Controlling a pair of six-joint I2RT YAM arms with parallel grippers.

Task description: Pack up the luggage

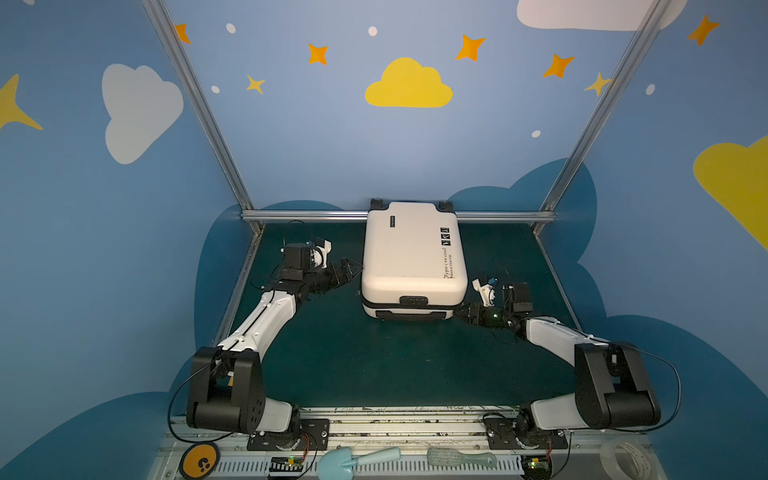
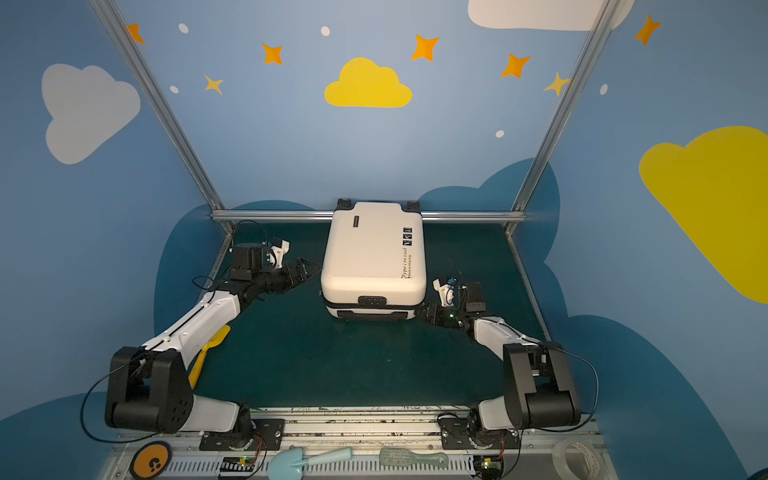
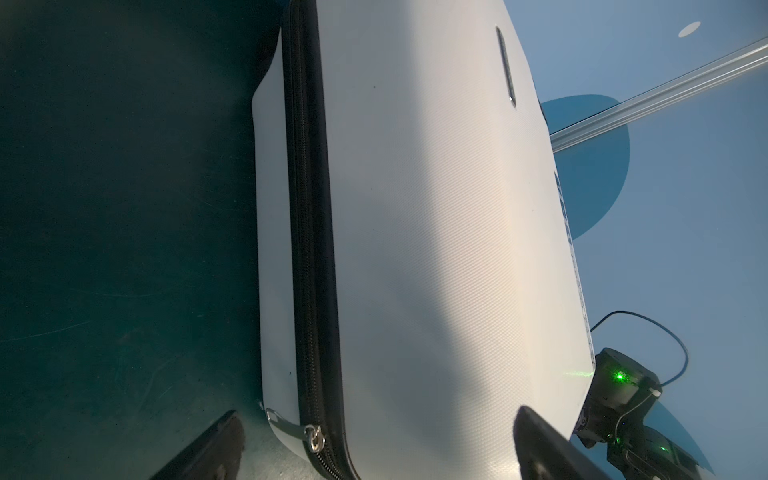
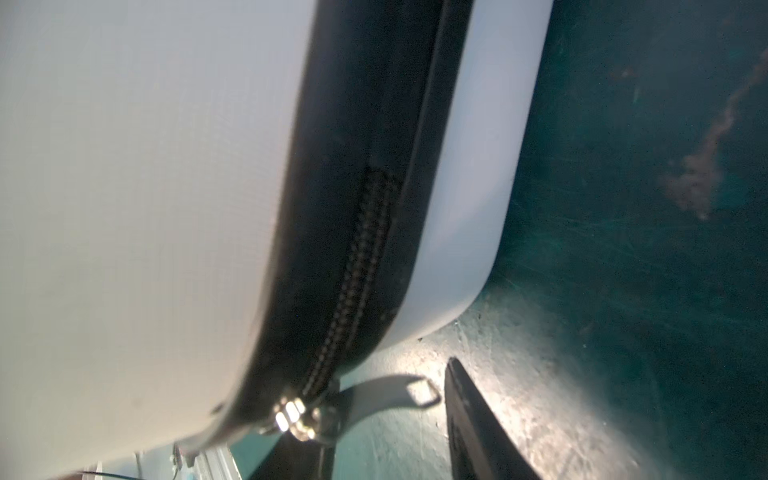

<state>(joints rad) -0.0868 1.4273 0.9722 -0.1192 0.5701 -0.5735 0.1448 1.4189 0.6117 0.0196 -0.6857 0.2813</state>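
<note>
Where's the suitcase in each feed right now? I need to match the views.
Both top views: the luggage lies flat at centre, its wheels by the rear rail.
Left wrist: the luggage fills mid-frame, seen close along its side.
Right wrist: the luggage fills most of the frame, one corner close up.
Shared landmark: the black zipper between the two white shell halves.

Shell of luggage (image 3: 415, 249): fine-textured plastic, probably; zipper pull (image 4: 382, 395) shiny metal.

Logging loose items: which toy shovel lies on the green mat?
The yellow shovel, partly hidden beneath the left arm in a top view. The light blue shovel lies off the mat, on the front metal rail.
</note>
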